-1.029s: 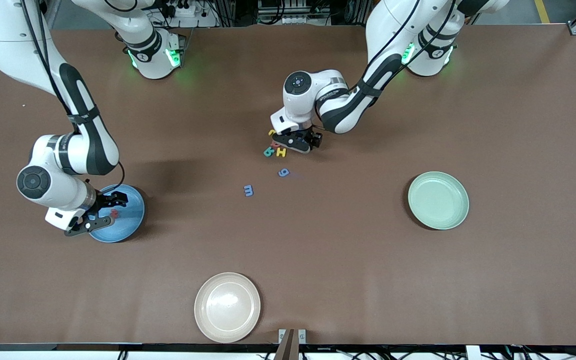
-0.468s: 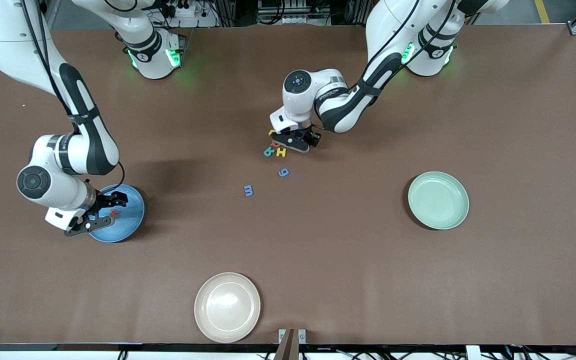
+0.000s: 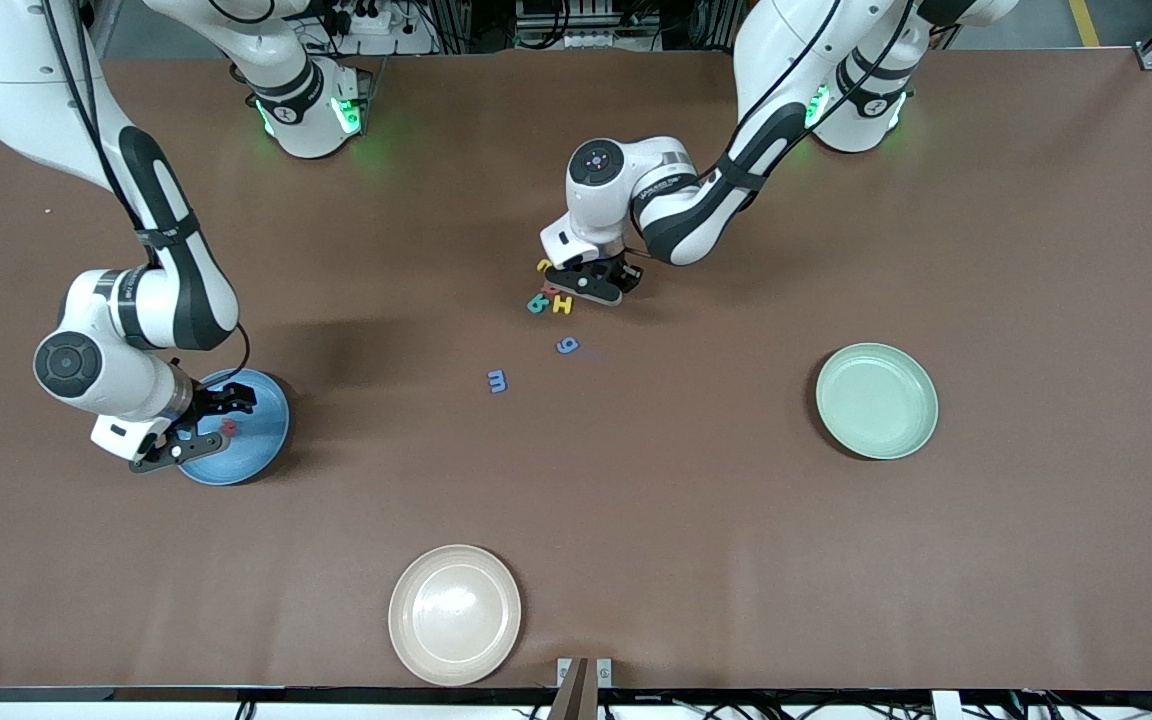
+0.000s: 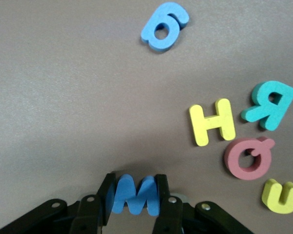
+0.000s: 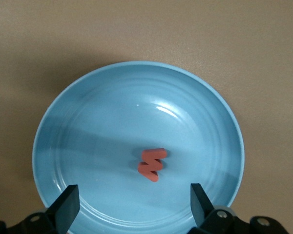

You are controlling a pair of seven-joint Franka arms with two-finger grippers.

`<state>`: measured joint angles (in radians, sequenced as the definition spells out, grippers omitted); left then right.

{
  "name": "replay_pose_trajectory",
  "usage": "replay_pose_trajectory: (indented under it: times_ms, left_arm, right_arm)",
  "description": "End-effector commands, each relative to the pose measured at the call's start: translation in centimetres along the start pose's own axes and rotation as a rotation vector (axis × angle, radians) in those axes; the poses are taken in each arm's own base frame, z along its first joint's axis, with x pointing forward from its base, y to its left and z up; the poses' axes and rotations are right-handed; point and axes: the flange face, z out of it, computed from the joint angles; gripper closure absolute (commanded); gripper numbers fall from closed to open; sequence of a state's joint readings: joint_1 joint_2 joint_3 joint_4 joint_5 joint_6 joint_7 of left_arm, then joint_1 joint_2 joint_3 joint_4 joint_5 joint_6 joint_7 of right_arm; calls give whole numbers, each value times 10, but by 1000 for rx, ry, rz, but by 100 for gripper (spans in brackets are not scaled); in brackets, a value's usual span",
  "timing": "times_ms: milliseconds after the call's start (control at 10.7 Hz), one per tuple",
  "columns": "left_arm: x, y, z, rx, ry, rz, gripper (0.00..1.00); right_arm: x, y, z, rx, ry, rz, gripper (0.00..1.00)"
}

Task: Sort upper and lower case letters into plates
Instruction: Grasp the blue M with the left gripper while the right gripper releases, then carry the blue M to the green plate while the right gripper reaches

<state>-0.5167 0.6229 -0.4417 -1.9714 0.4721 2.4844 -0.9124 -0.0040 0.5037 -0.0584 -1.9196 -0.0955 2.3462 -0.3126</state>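
My left gripper (image 4: pixel 133 189) is shut on a blue letter M (image 4: pixel 134 195), low at the table (image 3: pixel 601 283) beside a cluster of letters. The cluster holds a yellow H (image 4: pixel 212 122), a teal R (image 4: pixel 269 104), a red Q (image 4: pixel 249 158) and a yellow U (image 4: pixel 281 196). A blue g (image 4: pixel 164 27) lies apart from it, nearer the front camera (image 3: pixel 566 345), and a small blue m (image 3: pixel 497 380) nearer still. My right gripper (image 5: pixel 132 202) hangs open over the blue plate (image 5: pixel 88 126), where a red letter (image 5: pixel 153 164) lies. The pale green plate (image 3: pixel 876 400) sits toward the left arm's end.
A cream-beige plate (image 3: pixel 454 614) lies near the table's front edge. The brown table (image 3: pixel 696 520) stretches between the plates.
The left gripper's fingers have closed on the blue M beside the cluster. The right arm has stayed still over the blue plate.
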Motion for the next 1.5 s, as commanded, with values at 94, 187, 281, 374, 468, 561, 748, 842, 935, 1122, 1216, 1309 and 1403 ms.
replay_pose_trajectory:
  times_ms: [94,187,281,374,468,561,748,842,935,1122,1216,1309,1403]
  left_arm:
    - [18,-31,-41,62,40,-71,100]
    - [26,-43,-57,69,45,-109,100]
    - [32,-53,-73,67,44,-150,100]
    - [40,-70,-90,67,46,-199,100]
    - [48,-90,-103,78,45,-240,100]
    - [53,-111,-119,94,35,-284,100]
    - [61,-166,-143,129,-25,-335,100]
    - [66,-199,-151,119,-64,-350,100]
    - [73,-234,-156,98,-82,-365,100]
    - [79,-281,-159,79,-91,-415,100]
    - [81,-298,-156,79,-98,-441,100]
    - [81,-316,-152,78,-108,-466,100]
    - [81,-330,-148,76,-118,-464,100]
  right_arm:
    - [-2,0,-2,7,9,-6,0]
    - [-1,-2,-3,6,11,-7,0]
    - [3,-10,-4,16,18,-8,0]
    - [13,-32,-7,42,32,-11,0]
    - [23,-58,-12,61,45,-26,0]
    - [29,-75,-15,63,48,-44,0]
    - [43,-124,-22,62,60,-65,0]
    - [47,-150,-26,59,63,-49,0]
    - [53,-179,-30,56,69,-41,0]
    - [63,-236,-33,52,75,-22,0]
    - [66,-264,-34,51,80,-16,0]
    - [71,-283,-32,50,83,-11,0]
    - [75,-299,-29,49,87,-26,0]
